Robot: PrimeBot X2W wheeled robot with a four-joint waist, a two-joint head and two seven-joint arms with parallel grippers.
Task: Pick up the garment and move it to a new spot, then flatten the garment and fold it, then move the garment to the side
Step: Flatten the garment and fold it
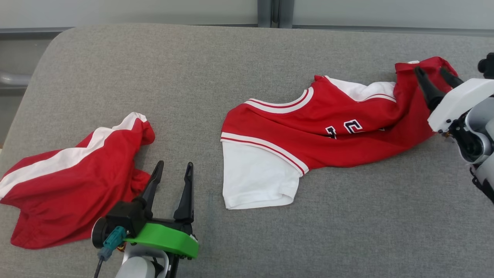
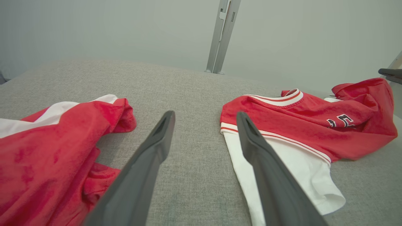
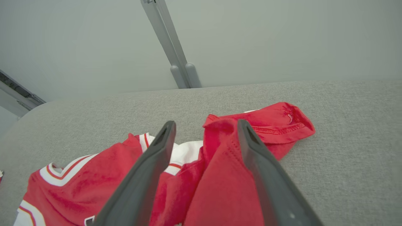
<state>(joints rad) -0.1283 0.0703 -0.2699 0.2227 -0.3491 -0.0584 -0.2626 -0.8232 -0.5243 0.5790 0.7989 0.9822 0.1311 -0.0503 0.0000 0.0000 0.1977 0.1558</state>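
Note:
The garment is a red jersey with white sleeves and dark numbers. It lies rumpled across the middle and right of the grey padded surface, one white sleeve pointing toward me. Its bunched far-right end is humped up around my right gripper, which stands open over that fold; red cloth rises between the spread fingers, not pinched. My left gripper is open and empty at the lower left, hovering over bare padding between the jersey and a second red piece.
Red shorts with a white stripe lie crumpled at the left edge, just left of my left gripper, and fill the left of the wrist view too. A pale wall with a metal post stands behind the surface.

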